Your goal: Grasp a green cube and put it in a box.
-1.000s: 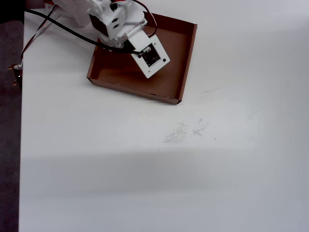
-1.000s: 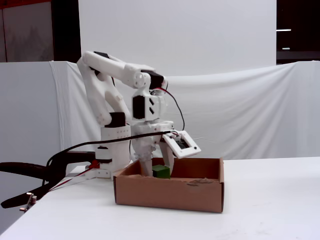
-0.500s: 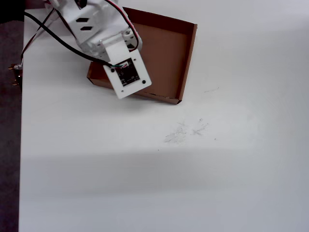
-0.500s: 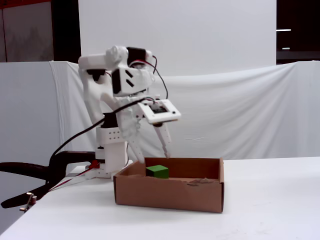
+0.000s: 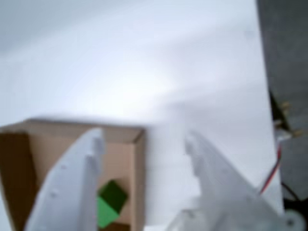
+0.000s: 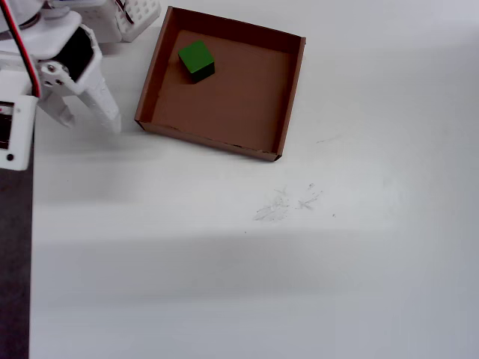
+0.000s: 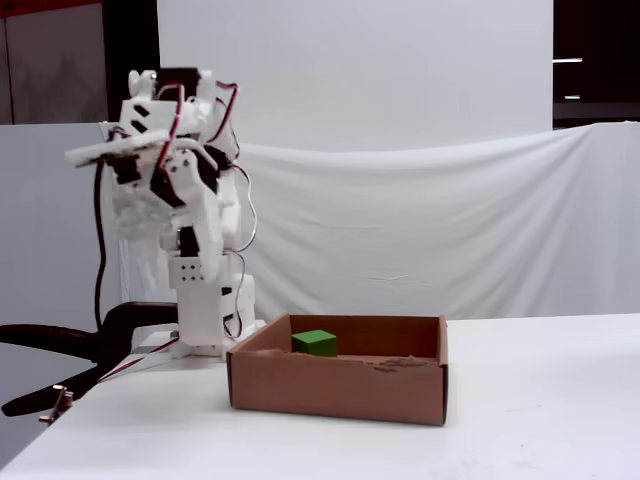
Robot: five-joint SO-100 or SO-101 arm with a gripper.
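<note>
Because the green cube [image 6: 196,59] lies flat on the floor of the cardboard box [image 6: 290,90], untouched by anything, the placing step is judged to be done. It sits toward the box's far-left corner in the overhead view, near the top wall and the left wall but clear of both, with most of the brown floor bare to its right and below it. No other thing is seen inside the box. From the fixed view the cube [image 7: 315,343] is seen just over the near wall of the box [image 7: 400,395], toward the left end.

The gripper [image 6: 88,117] is held off the box altogether, over the tabletop just beyond the box's left wall in the overhead view, and its two white fingers are spread apart with nothing between them. That posture is read as a release finished and the arm drawn clear, so that the cube is not knocked. In the wrist view, which is blurred, the parted fingers [image 5: 77,187] frame a corner of the box [image 5: 139,183], and the cube [image 5: 109,204] shows partly behind the left one.

The box rests near the far-left corner of the white tabletop [image 6: 299,284]. A few faint scuff marks [image 6: 288,203] are seen on the tabletop below the box's lower right corner.
</note>
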